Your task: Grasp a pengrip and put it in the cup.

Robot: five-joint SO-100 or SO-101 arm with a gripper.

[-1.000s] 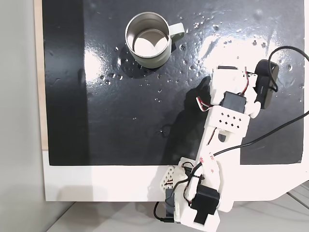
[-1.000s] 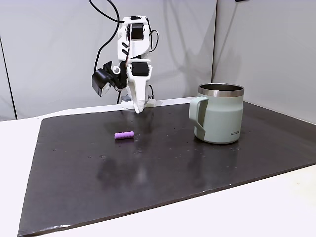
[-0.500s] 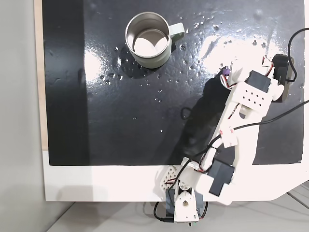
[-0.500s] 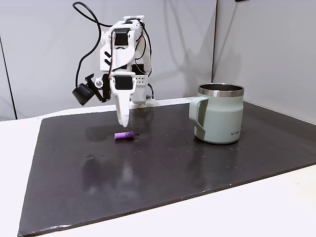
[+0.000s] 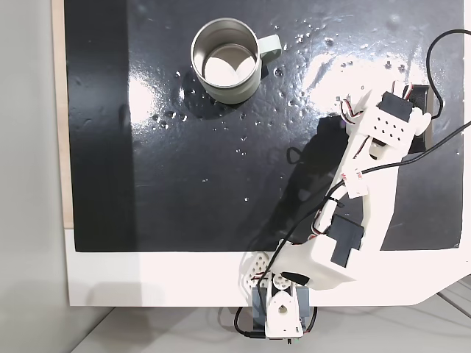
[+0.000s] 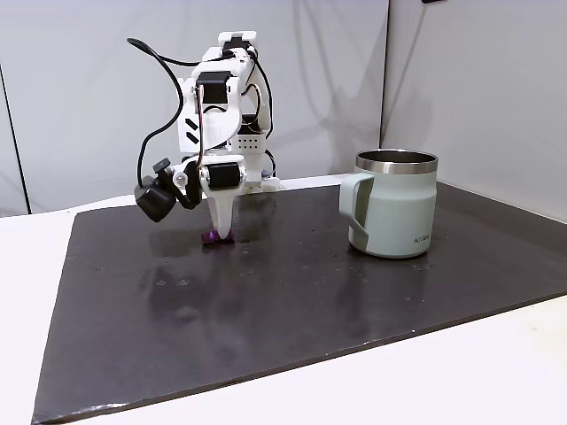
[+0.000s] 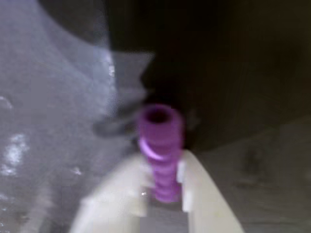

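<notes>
The pincer [image 6: 222, 235] has been brought down from above the mat within the last second, so that its tips are now set at the pengrip [image 6: 211, 236]; the approach is judged done and the grasp is about to be made or just made. In the wrist view the pincer [image 7: 163, 194] is seen narrowly parted, with the pengrip [image 7: 160, 145] lodged between its two pale fingers [image 7: 133, 189], seemingly touched on both sides; whether it is firmly clenched cannot be told. The pengrip lies on the dark mat [image 6: 292, 301], left of the cup [image 6: 394, 205] and well apart from it. The mat lies on the white counter [image 6: 461, 381].
</notes>
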